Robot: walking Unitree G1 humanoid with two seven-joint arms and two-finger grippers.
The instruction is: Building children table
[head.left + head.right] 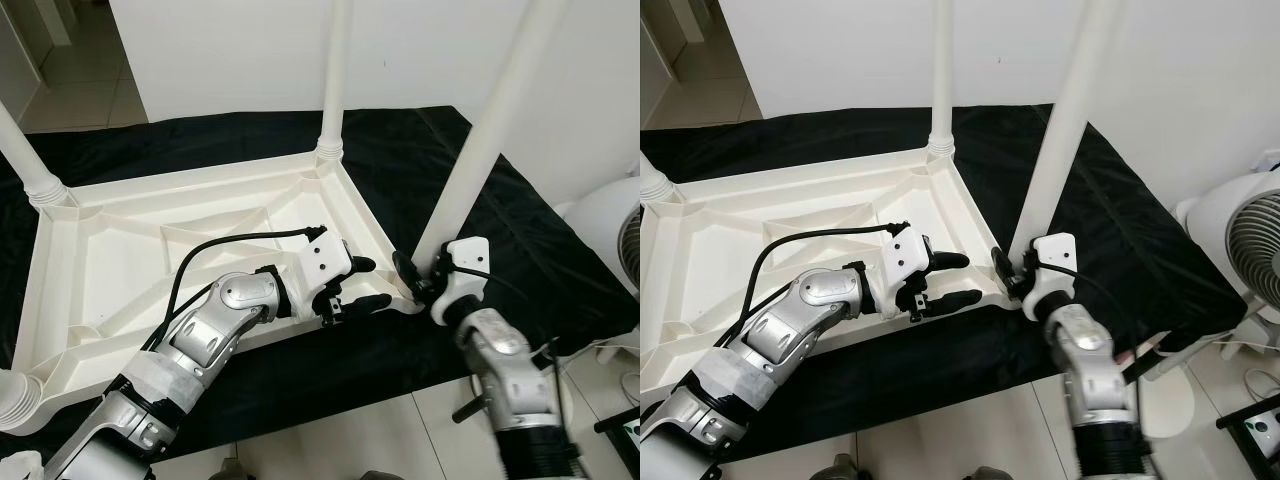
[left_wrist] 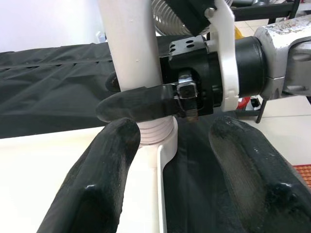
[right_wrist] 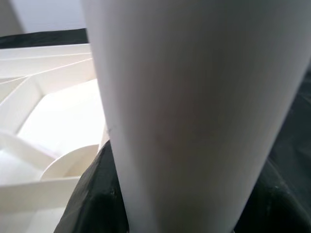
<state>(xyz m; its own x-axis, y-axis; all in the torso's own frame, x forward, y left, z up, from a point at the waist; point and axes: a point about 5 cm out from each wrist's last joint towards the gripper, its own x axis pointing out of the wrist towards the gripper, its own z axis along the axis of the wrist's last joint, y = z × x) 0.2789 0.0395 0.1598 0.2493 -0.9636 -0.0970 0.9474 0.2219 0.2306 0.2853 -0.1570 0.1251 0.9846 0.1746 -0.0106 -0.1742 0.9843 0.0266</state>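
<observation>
One smooth white plastic leg (image 1: 478,150) stands clamped in right hand (image 1: 418,281).

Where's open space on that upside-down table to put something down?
The recessed panel between the far legs and the left gripper is bare. The near right corner is crowded: right gripper grips the leg there, left gripper alongside.

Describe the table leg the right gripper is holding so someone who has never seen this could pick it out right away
Find the upturned white table top lying on the black cloth, with white legs rising from its corners. Go to the near corner on the robot's right, where the leg stands. Unlike the far leg and the others, its base is clasped by the right gripper, with the open left gripper just beside it.
</observation>
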